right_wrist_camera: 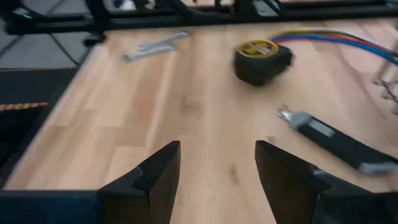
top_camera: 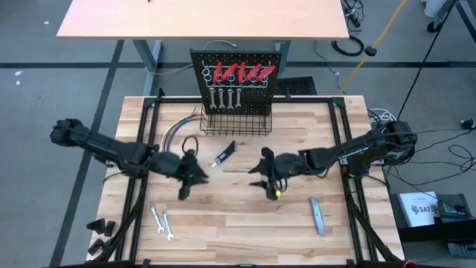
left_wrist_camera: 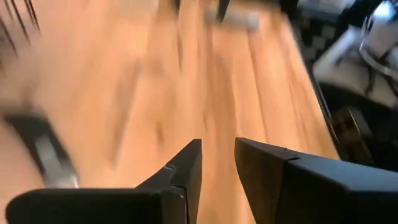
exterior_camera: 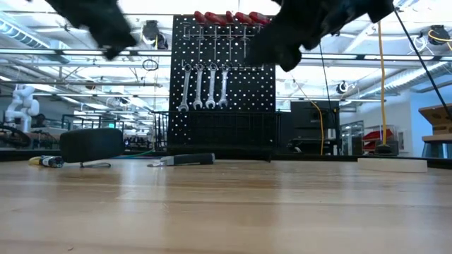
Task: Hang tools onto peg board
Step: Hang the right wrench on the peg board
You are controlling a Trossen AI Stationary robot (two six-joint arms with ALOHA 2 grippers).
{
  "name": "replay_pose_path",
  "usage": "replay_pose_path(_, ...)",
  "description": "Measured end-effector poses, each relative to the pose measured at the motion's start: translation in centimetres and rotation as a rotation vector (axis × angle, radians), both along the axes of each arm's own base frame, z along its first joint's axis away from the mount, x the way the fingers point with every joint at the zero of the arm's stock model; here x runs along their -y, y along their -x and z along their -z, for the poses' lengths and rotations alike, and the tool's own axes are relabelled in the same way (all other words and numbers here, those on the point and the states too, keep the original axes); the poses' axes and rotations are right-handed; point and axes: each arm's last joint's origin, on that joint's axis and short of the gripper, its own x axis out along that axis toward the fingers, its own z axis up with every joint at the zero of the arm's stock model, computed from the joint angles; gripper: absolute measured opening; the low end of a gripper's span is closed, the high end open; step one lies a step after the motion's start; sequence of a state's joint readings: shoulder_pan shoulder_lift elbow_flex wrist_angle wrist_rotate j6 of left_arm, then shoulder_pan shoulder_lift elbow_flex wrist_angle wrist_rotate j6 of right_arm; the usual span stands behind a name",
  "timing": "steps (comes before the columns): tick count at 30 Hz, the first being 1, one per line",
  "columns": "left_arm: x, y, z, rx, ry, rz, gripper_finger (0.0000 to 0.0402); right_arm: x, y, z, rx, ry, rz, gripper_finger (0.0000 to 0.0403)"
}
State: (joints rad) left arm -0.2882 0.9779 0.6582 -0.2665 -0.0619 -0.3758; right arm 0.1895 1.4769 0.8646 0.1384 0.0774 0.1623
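High view: perforated black peg board (top_camera: 239, 82); slim silver wrenches (top_camera: 161, 222) on wood.

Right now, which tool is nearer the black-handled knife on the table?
Left. The left tool sits just beside the black-handled knife, toward its blade end; the right tool is slightly farther, on the other side.

Five red-handled tools (top_camera: 239, 73), four hung wrenches (top_camera: 223, 97), two loose wrenches (top_camera: 161, 222).

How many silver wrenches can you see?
6: four wrenches hang in a row on the peg board; two lie on the table's front left. Others may be hidden.
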Motion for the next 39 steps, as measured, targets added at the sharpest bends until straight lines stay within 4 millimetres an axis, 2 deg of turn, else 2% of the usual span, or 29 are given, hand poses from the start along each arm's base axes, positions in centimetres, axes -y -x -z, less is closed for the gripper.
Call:
replay_pose_path(3,1.8,1.5,-0.2,-0.187,0.099,-0.015,0.0100,-0.9,0.1,-0.2,0.024,-0.003,-0.029,0.0199)
replay_pose_path(10,6.0,5.0,2.3,-0.610,0.346,-0.124,0.0100,-1.1,0.2,-0.1,0.014,-0.023,-0.024,0.0199)
replay_pose_path(13,7.6,6.0,3.2,-0.723,0.387,-0.176,0.0100,-1.3,0.2,-0.1,0.005,-0.032,-0.024,0.0199)
replay_pose_path(20,9.4,6.8,5.9,-0.834,0.188,-0.204,0.0100,-1.7,0.3,-0.1,0.013,-0.038,-0.036,0.0199)
replay_pose_path(28,10.6,6.5,8.7,-0.981,0.074,-0.176,0.0100,-1.7,0.3,-0.1,0.013,-0.034,-0.029,0.0199)
replay_pose_path(39,10.3,6.6,9.3,-0.987,-0.005,-0.207,0.0100,-1.7,0.3,-0.1,0.010,-0.031,-0.031,0.0199)
